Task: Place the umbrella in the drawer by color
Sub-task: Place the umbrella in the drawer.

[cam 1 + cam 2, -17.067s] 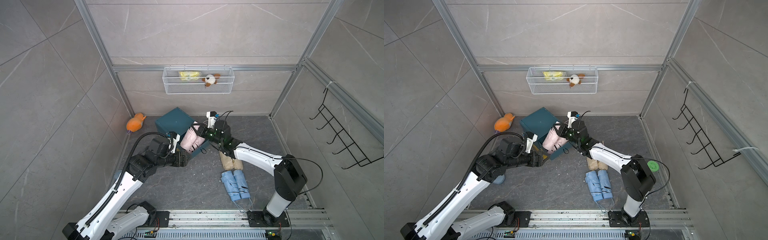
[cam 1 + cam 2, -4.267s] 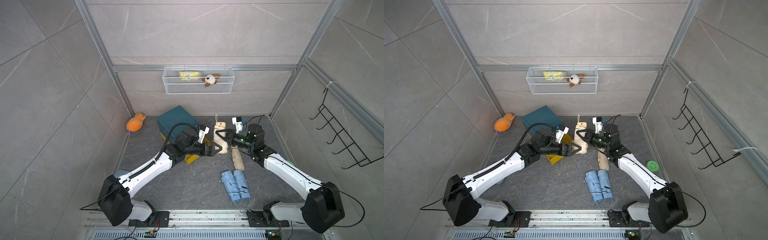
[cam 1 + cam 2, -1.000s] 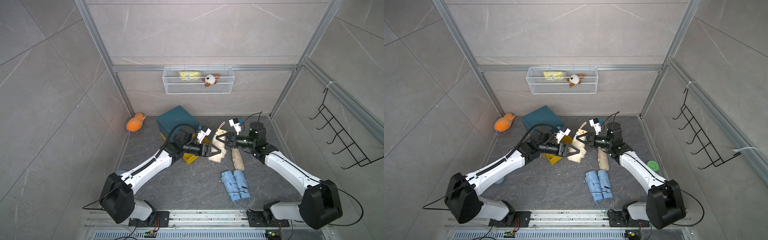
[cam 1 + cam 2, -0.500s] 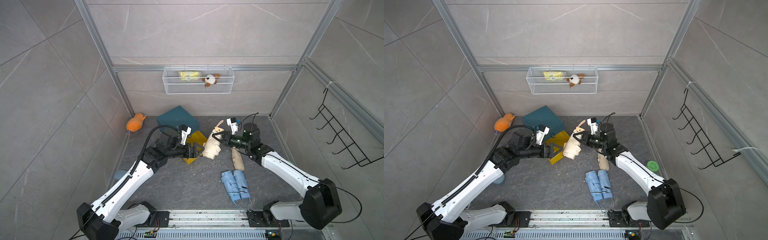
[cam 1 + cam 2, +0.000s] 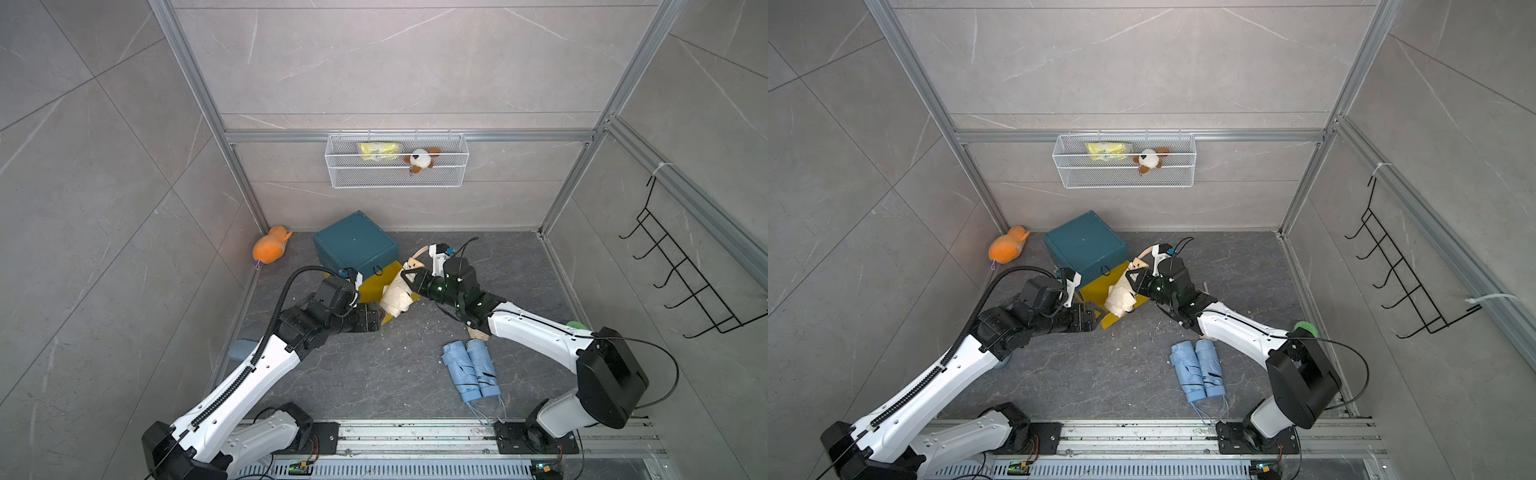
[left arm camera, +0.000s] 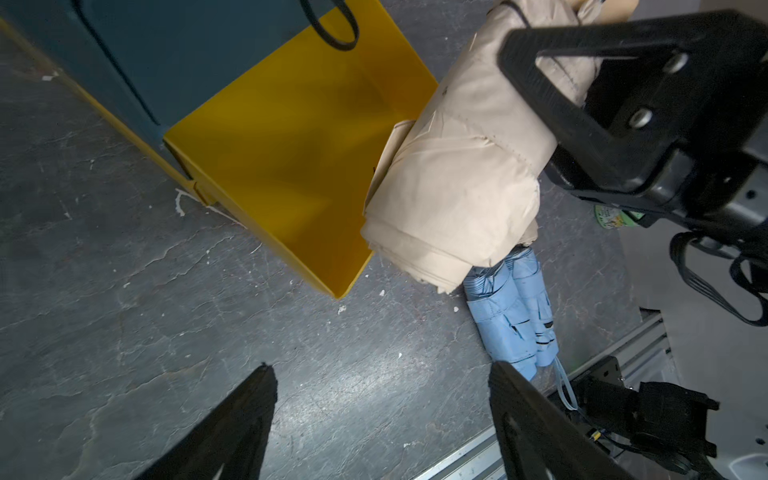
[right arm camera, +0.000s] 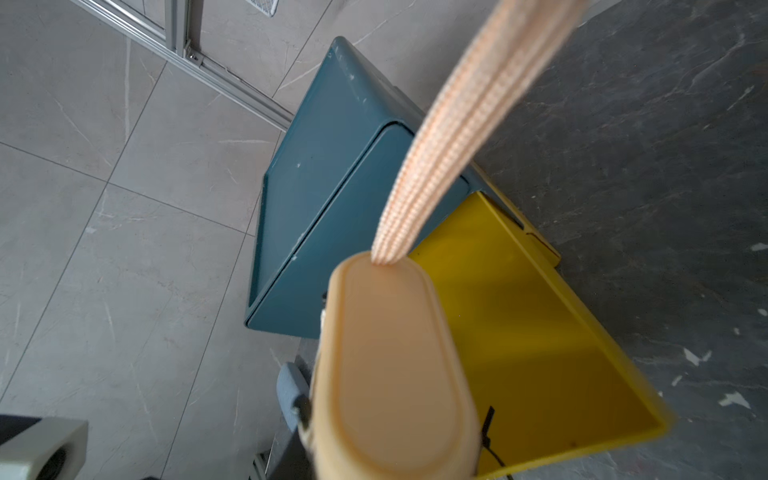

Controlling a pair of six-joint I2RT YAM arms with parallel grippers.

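My right gripper [image 5: 409, 277] is shut on a folded beige umbrella [image 5: 394, 296], held tilted over the right rim of the open yellow drawer [image 5: 373, 285]. The drawer sticks out of the teal cabinet [image 5: 353, 245]. In the right wrist view the umbrella's handle end [image 7: 395, 374] and strap hide my fingers, with the drawer [image 7: 540, 332] behind. My left gripper [image 6: 380, 365] is open and empty, hovering over bare floor just in front of the drawer [image 6: 291, 145], apart from the umbrella [image 6: 457, 178]. Two blue umbrellas [image 5: 469, 370] lie side by side on the floor.
Another beige umbrella [image 5: 474, 331] lies mostly hidden under my right arm. An orange plush [image 5: 270, 249] sits in the back left corner. A wire basket [image 5: 397, 166] hangs on the back wall, a black hook rack [image 5: 685, 282] on the right wall. A green roll [image 5: 577, 325] lies at the right.
My right gripper has carried the beige umbrella left, onto the drawer's rim. My left gripper has let go, opened wider and drawn back toward the near left.
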